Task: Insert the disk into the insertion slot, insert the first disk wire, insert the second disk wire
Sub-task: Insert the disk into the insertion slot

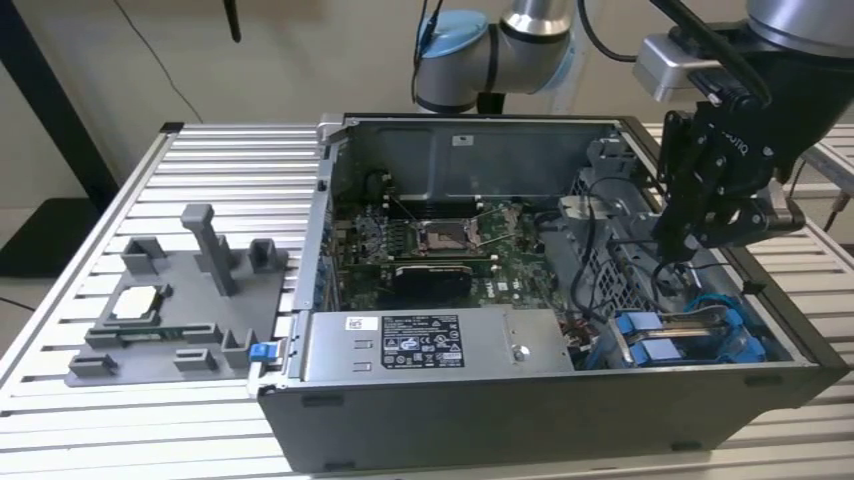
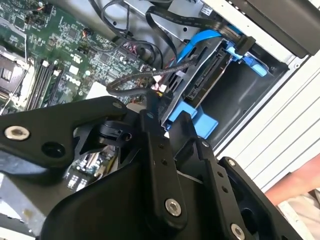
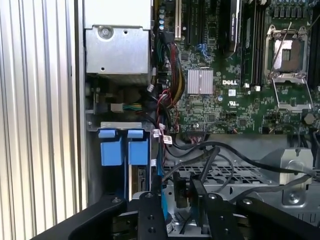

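Note:
The disk [image 2: 207, 75] sits in its blue carrier [image 1: 663, 340] inside the insertion slot [image 3: 120, 124], at the case corner on the exterior view's right. Two blue carrier tabs [image 3: 124, 150] stick out of the slot. My gripper [image 1: 681, 240] hangs above the perforated cage beside the slot. Its black fingers [image 2: 150, 117] are shut on the plug of a black disk wire [image 2: 131, 79], which loops away over the motherboard. In the first wrist view the plug [image 3: 181, 192] shows between the fingers. A blue cable [image 2: 197, 44] curves over the carrier.
The open computer case [image 1: 534, 420] lies on a slatted metal table [image 1: 200, 160]. Loose black cables [image 3: 240, 155] cross the perforated cage [image 3: 235, 172]. A grey fixture [image 1: 174, 300] stands at the exterior view's left. A person's arm [image 2: 295, 185] is beside the case.

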Controlling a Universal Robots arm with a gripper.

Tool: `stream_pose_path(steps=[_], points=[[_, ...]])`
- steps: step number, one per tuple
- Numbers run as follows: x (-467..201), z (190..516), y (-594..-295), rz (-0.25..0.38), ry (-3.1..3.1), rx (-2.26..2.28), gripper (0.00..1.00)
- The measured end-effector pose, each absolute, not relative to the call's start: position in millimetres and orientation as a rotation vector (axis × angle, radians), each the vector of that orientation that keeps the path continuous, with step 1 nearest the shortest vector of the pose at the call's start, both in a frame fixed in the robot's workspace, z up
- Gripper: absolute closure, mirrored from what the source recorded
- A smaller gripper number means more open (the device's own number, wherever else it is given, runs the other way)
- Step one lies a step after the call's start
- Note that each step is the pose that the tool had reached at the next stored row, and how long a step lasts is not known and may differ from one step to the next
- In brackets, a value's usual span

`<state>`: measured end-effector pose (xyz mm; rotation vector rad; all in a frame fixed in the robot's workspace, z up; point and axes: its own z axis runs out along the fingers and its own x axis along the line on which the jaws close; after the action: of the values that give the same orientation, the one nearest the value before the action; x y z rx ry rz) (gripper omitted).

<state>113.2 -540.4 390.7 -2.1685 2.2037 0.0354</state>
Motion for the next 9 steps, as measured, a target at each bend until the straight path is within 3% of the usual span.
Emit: stream_pose_path(steps=[1, 9], points=[[113.2, 390.7, -540.4, 0.035, 2.203, -2.168, 1.0], [113.4, 390.5, -540.3, 0.035, 2.203, -2.169, 1.0]])
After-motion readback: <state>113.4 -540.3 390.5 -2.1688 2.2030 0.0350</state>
